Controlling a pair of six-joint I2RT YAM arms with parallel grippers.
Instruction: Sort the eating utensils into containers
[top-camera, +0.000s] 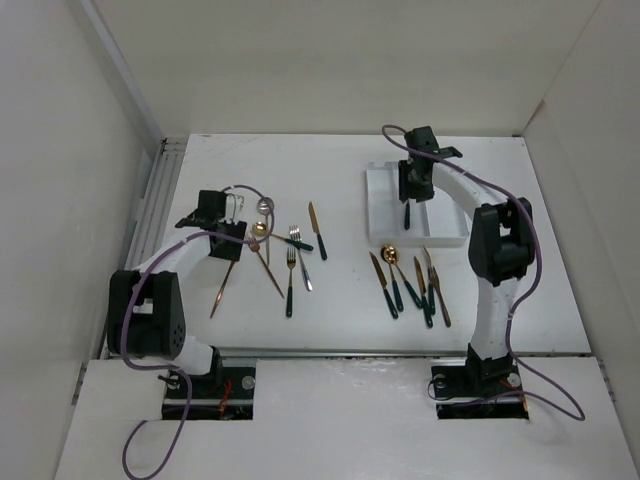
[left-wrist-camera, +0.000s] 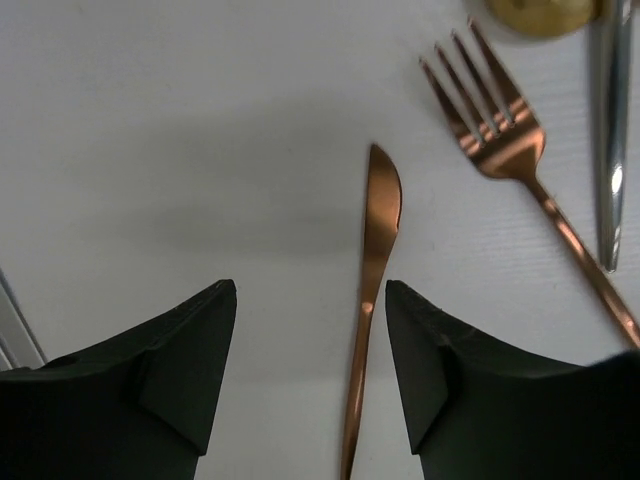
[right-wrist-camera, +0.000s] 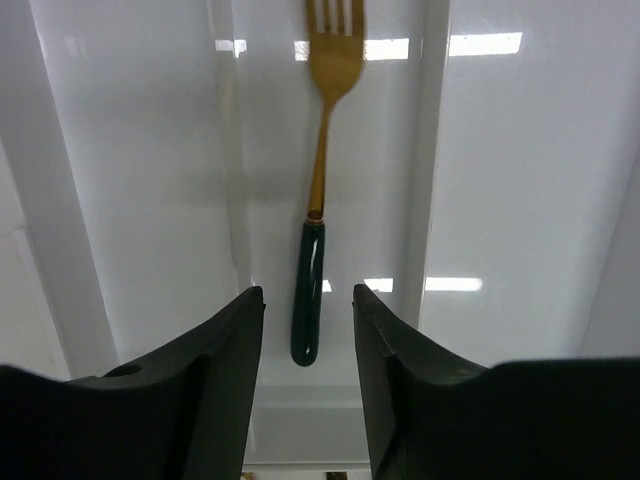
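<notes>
Since the teal-handled fork (right-wrist-camera: 322, 170) lies flat in the tray's (right-wrist-camera: 435, 150) middle compartment, between the spread, empty fingers of the right gripper (right-wrist-camera: 307, 300), it seems delivered. The left gripper (left-wrist-camera: 310, 300) hangs wide, the copper knife (left-wrist-camera: 378, 230) just inside its right finger, likely next.

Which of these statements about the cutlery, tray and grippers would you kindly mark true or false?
1. A gold fork with a dark teal handle lies in the white tray's middle compartment. True.
2. The right gripper is shut on that fork. False: it is open, its fingers either side of the handle.
3. The left gripper is open over a copper knife on the table. True.
4. In the left wrist view, the copper fork lies left of the knife. False: it lies to its right.
</notes>
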